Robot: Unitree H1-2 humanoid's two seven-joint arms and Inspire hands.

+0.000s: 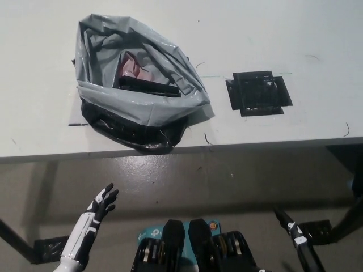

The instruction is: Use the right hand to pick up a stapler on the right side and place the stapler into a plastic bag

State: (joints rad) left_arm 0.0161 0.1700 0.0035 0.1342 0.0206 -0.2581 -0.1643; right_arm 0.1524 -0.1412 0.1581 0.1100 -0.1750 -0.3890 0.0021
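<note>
Far up-left of right hand (298, 241), stapler (146, 85) seemingly sits in plastic bag (142, 110); that hand open, empty. Left hand (101, 201) low, spread, empty. Rest both clear of table (317, 45).

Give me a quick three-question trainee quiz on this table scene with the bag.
1. True or false: the grey plastic bag lies on the white table with its mouth open.
2. What shows inside the bag? A) a long black object beside a pink item; B) a green bottle; C) nothing at all.
3. Fill in: the black square patch on the table lies to the bag's ____ (robot's side).
Key: 1 true; 2 A; 3 right.
</note>
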